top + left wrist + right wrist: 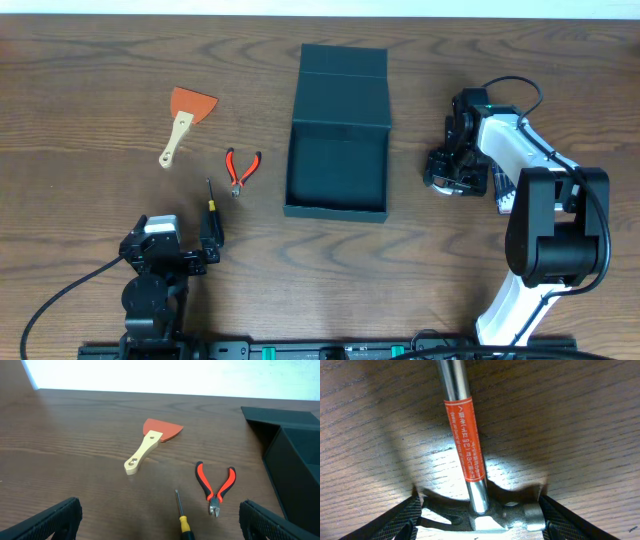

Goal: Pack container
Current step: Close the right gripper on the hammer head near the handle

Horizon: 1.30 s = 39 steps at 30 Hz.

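Hammer pickup looks like the step in hand: my right end effector (480, 510) is down at the bench (570, 420), fingers (405, 520) straddling the head of the hammer (465, 445), though I can't tell whether they're clamped on it. Container (337, 170) sits mid-bench, lid flap laid back on the far side, nothing inside. Left end effector (160, 510) hangs spread wide at near left, screwdriver (182, 519) just ahead. Next I need a firm hold, a lift, then a carry leftward into the container.

Soft, even light overhead; up close, glare whitens the table (510, 467) beside the hammer (465, 440), ringed by shadow.
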Each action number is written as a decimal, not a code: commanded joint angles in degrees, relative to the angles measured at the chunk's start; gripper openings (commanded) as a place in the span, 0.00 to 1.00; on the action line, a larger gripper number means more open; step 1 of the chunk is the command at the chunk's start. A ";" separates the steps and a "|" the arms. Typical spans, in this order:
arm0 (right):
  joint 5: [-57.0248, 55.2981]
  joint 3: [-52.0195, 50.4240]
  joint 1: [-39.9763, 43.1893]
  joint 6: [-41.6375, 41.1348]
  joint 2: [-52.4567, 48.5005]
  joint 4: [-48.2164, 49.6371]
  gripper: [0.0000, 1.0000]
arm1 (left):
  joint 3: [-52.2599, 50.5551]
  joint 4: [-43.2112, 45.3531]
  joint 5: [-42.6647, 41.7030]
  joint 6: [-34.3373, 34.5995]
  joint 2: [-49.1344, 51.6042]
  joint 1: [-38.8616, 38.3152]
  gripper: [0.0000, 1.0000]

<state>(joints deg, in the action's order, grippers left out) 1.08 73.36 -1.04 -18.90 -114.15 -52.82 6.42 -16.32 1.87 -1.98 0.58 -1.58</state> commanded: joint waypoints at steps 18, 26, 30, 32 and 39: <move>-3.13 -1.29 -0.13 -0.35 -0.85 1.25 0.65 | -0.63 -1.22 0.04 -0.79 -0.35 0.22 0.98; -3.23 -1.27 -0.13 -0.11 -0.83 1.44 0.62 | -0.63 -1.22 0.04 -0.79 -0.35 0.22 0.98; -3.23 -1.27 -0.11 0.31 -0.83 1.75 0.60 | -0.63 -1.22 0.04 -0.79 -0.35 0.22 0.98; -3.23 -1.27 -0.13 0.31 -0.83 1.95 0.59 | -0.63 -1.22 0.04 -0.79 -0.35 0.22 0.98; -3.23 -1.03 -0.13 0.59 -0.83 2.38 0.59 | -0.63 -1.22 0.04 -0.79 -0.35 0.22 0.99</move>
<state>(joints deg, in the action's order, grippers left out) 0.43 73.36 -1.04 -18.87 -114.06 -51.51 6.42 -16.32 1.87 -1.98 0.58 -1.58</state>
